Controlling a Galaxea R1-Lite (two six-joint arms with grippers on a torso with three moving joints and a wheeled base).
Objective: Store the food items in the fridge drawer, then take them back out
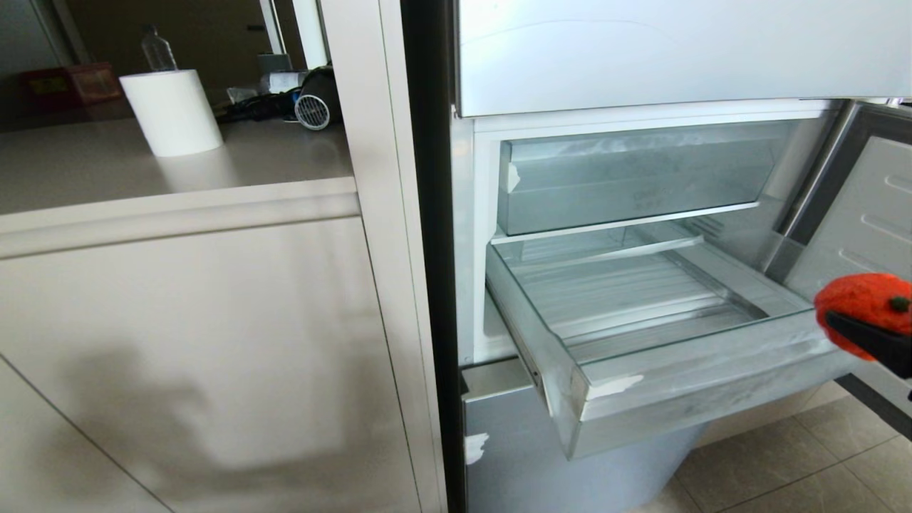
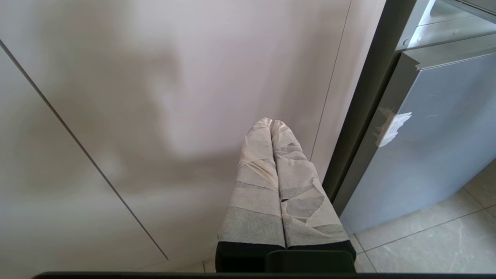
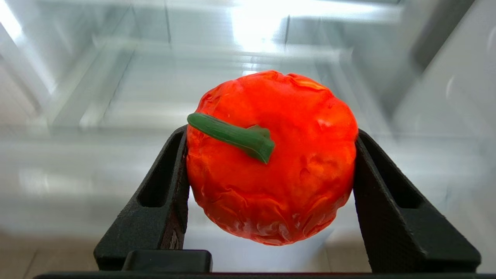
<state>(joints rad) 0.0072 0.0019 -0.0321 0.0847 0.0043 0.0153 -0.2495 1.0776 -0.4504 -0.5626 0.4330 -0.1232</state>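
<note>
Orange pumpkin-like fruit (image 3: pixel 271 162), clamped between the right gripper (image 1: pixel 866 324)'s black fingers, hangs at the near right corner of the open, empty fridge drawer (image 1: pixel 641 388), where clipping the frosted front lip could knock it loose; the left gripper (image 2: pixel 271 124), fingers pressed together, idles by the cabinet.

Clear plastic drawer (image 1: pixel 641 399) (glossy, bumpy fruit (image 3: pixel 271 159))

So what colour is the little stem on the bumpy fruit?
Green, on the bright orange-red fruit; its stem shows best in the right wrist view.
</note>
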